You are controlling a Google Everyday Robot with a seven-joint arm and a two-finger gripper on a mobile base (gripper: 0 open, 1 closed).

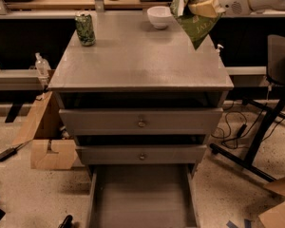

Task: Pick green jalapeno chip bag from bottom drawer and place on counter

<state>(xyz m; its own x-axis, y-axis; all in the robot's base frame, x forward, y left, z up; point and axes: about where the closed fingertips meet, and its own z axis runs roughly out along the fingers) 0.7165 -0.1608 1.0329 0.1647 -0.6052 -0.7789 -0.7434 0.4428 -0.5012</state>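
Green jalapeno chip bag (196,28), jaws clamped, over counter (137,61)

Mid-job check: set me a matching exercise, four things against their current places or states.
1. green foil jalapeno chip bag
2. green patterned drink can
3. small white bowl
4. grey metal bottom drawer

A. pulled open
B. back left of grey metal counter
C. gripped by end effector over counter's back right
D. back middle of counter

Pairs: 1-C; 2-B; 3-D; 4-A
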